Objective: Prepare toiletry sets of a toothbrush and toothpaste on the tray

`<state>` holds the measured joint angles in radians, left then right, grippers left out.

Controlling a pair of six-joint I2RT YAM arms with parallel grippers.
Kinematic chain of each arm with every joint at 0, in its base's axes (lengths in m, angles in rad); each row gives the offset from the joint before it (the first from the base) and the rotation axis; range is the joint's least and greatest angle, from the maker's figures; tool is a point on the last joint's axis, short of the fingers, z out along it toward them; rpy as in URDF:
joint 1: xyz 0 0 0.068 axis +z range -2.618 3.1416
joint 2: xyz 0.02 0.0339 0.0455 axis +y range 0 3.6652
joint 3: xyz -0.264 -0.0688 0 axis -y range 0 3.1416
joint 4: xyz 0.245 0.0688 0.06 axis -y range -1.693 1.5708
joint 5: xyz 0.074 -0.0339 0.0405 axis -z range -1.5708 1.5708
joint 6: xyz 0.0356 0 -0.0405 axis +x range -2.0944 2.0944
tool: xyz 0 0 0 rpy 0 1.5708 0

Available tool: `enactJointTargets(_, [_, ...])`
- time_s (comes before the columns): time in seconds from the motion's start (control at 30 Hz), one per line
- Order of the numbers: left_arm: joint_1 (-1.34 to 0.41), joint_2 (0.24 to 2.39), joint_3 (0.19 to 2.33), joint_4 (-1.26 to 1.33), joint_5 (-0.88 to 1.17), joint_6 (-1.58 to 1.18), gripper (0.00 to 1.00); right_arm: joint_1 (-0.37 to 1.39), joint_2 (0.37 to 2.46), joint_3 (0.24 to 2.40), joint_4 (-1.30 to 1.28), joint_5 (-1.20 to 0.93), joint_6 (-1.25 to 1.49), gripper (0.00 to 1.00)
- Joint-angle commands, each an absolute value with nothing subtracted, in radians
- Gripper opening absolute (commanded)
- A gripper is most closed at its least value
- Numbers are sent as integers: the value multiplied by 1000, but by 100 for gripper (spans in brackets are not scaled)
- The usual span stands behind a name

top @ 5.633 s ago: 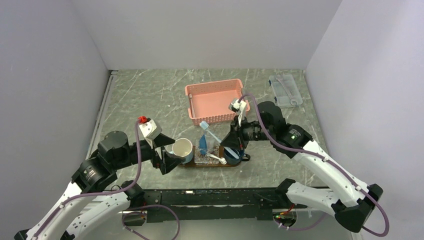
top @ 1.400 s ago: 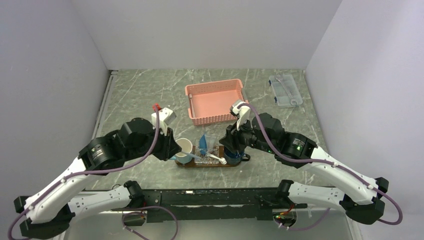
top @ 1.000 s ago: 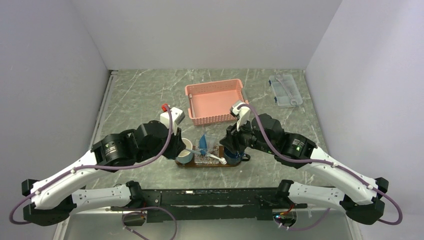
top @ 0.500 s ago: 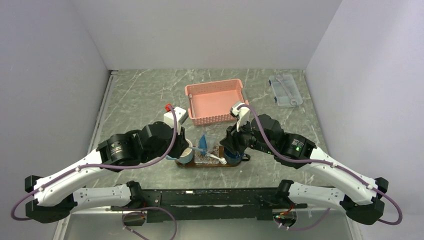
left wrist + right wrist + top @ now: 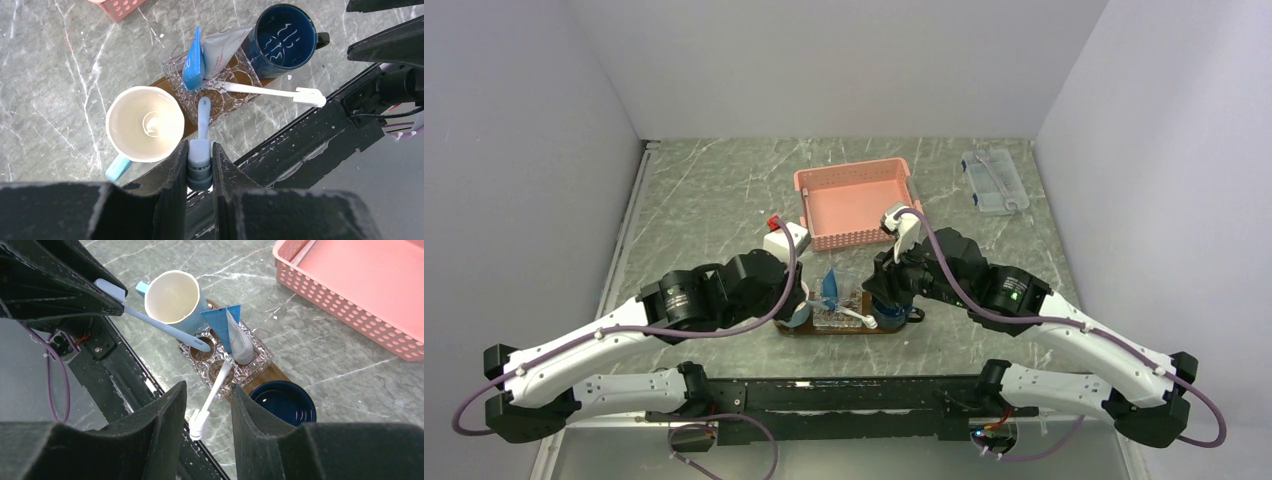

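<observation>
While toothpaste [image 5: 194, 62] occupies the holder [image 5: 239, 79], a white toothbrush [image 5: 265, 92] leans out.

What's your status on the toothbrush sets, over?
Left claw shut on blue toothbrush, tip at the clear holder. Right claw open above white toothbrush. Blue toothpaste slotted. Nothing blocking.

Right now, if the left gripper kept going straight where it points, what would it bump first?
Probably the clear holder beside the white cup. The left gripper is shut on a light blue toothbrush whose tip sits at one of its holes, though depth is unclear.
</observation>
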<state>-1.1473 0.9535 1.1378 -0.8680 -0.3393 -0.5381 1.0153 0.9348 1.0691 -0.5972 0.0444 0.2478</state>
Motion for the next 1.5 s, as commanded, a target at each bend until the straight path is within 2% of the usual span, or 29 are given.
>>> enactJointTargets(0.0, [-1154, 958, 1106, -803, -348, -536, 0, 1016, 941, 1072, -579, 52, 262, 40])
enactJointTargets(0.97, [-1154, 1030, 1007, -694, -350, -530, 0, 1015, 962, 1066, -573, 47, 267, 40])
enactJointTargets(1.47, [-1154, 1001, 958, -652, -378, -532, 0, 1014, 961, 1061, -568, 46, 275, 40])
